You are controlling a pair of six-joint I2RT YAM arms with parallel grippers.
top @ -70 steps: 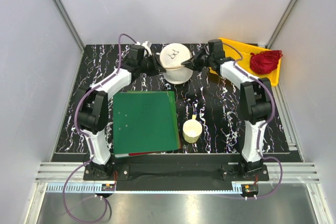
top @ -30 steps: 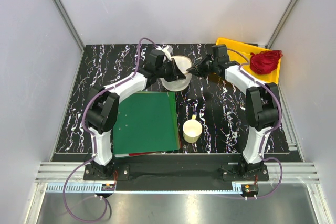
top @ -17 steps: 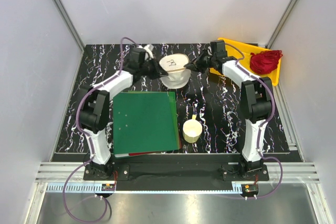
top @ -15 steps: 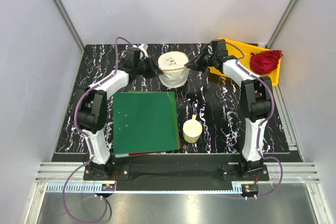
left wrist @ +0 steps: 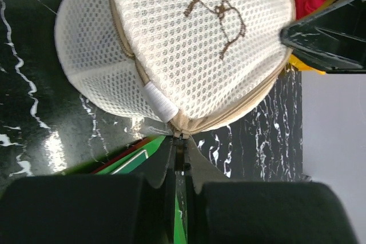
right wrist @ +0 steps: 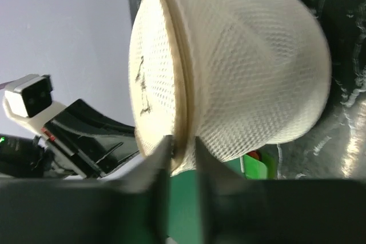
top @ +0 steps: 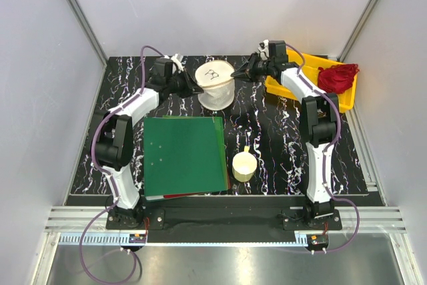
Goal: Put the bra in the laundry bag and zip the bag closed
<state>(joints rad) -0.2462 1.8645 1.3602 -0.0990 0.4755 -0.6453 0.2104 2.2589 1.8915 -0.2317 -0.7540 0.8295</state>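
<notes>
mesh bag [top: 216, 86] at the table's [top: 280, 138] far middle is light and floppy, so you grip seams, not netting. left gripper [left wrist: 179, 144] pinches the zipper seam, right gripper [right wrist: 182, 144] clamps the rim. bra unseen.

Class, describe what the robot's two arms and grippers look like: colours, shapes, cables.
The left arm and right arm have white links with black joints and black bases. A purple cable loops along each. The left gripper and right gripper have black, tapered fingers.
</notes>
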